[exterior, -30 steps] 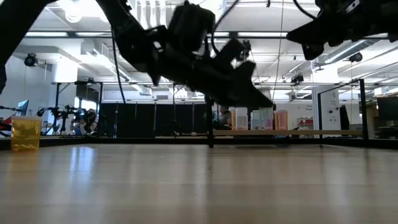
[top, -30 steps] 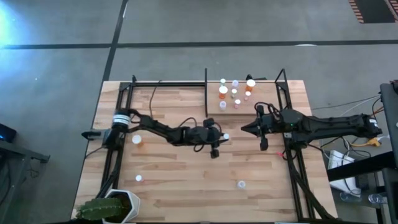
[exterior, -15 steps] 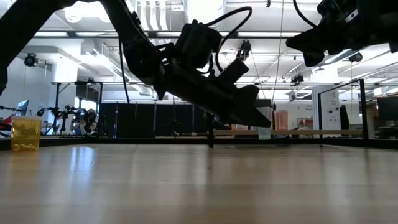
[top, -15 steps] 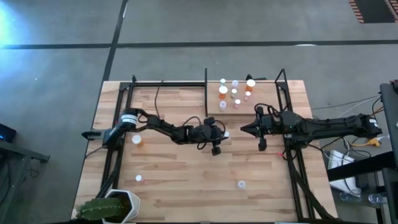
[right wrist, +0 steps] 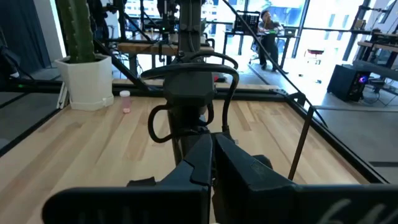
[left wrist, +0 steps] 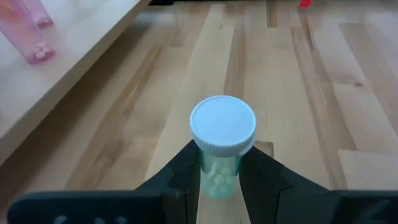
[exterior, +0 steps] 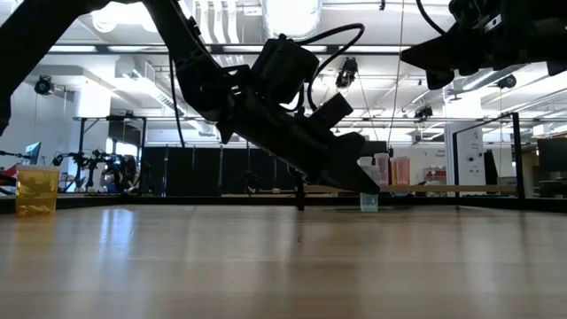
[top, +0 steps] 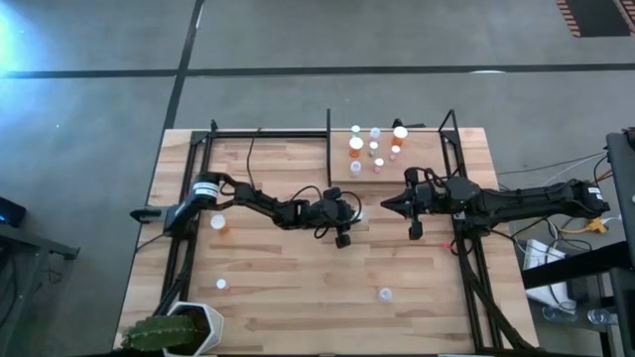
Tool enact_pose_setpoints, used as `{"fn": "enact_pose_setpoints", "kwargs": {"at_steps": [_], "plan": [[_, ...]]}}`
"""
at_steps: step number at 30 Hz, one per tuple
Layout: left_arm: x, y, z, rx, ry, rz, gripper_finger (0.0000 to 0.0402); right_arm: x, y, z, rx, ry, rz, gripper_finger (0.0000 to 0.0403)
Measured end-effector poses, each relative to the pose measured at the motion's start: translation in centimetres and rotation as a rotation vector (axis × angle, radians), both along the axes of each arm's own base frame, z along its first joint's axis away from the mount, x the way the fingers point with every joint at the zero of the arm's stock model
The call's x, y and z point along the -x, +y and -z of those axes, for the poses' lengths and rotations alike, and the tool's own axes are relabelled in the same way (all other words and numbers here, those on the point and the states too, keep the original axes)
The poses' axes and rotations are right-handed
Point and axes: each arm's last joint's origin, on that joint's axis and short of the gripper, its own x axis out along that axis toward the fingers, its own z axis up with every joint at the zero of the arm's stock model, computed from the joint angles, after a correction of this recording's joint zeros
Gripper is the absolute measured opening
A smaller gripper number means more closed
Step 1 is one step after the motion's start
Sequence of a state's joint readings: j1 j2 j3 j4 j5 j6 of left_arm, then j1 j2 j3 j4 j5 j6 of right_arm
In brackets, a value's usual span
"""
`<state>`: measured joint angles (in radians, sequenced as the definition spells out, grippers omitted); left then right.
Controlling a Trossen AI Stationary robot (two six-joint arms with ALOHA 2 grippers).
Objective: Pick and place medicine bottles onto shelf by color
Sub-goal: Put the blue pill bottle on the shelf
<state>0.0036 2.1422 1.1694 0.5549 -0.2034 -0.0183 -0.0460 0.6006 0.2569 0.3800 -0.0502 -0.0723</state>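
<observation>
A: What is held by the left gripper (left wrist: 221, 171)?

B: A small green bottle (left wrist: 221, 149) with a white cap is held there. The two dark fingers (left wrist: 180, 171) are pressed against its sides, so only a narrow gap is left between them, filled by the bottle. The bottle is kept upright.

A: Where is that seen on the table?

B: In the high view, the left gripper (top: 347, 215) is seen near the middle of the wooden table (top: 288, 278), just in front of the shelf (top: 342, 171). In the low view, the green bottle (exterior: 368, 197) is seen at the gripper's tip, right down at the table top.

A: What is found on the shelf?

B: A group of bottles (top: 374, 147) is stood there, to the right of the black divider bar (top: 328, 139). Orange and clear ones can be told.

A: And the right gripper (top: 389, 206)?

B: It is kept up above the table, near the left gripper. In its own wrist view, its fingers (right wrist: 208, 163) are seen closed together with nothing between them.

A: Are other bottles seen?

B: An orange bottle (top: 219, 224) is found on the left side of the table. Two white-capped bottles (top: 384, 294) are found nearer the front. A potted plant (top: 169, 332) is stood at the front left corner.
</observation>
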Motion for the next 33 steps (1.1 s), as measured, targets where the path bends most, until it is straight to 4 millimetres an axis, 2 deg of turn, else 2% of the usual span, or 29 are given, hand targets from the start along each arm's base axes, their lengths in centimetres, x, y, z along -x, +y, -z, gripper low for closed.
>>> {"fn": "enact_pose_setpoints", "kwargs": {"at_steps": [5, 14, 19, 23, 27, 33], "plan": [[0.1, 0.0, 0.2, 0.007, 0.027, 0.011, 0.0078, -0.2, 0.0, 0.2, -0.009, 0.017, 0.0, 0.0009], [0.2, 0.0, 0.3, 0.007, 0.044, 0.012, 0.0142, -0.3, 0.0, 0.5, -0.034, 0.038, 0.002, 0.0009], [0.5, 0.0, -0.9, 0.0, 0.055, 0.015, 0.0159, -0.3, 0.0, 0.5, -0.056, 0.039, 0.004, 0.0016], [1.1, 0.0, -1.7, 0.0, 0.088, 0.018, 0.0162, -0.5, 0.0, 0.8, -0.062, 0.057, 0.005, 0.0051], [2.3, -0.2, -3.1, -0.015, 0.085, 0.025, 0.0162, -0.9, 0.0, 1.3, -0.095, 0.093, 0.012, 0.0105], [6.4, -0.7, -4.1, -0.024, 0.046, 0.04, 0.0163, -2.5, -0.3, 0.9, -0.131, 0.234, 0.078, 0.0185]]}}
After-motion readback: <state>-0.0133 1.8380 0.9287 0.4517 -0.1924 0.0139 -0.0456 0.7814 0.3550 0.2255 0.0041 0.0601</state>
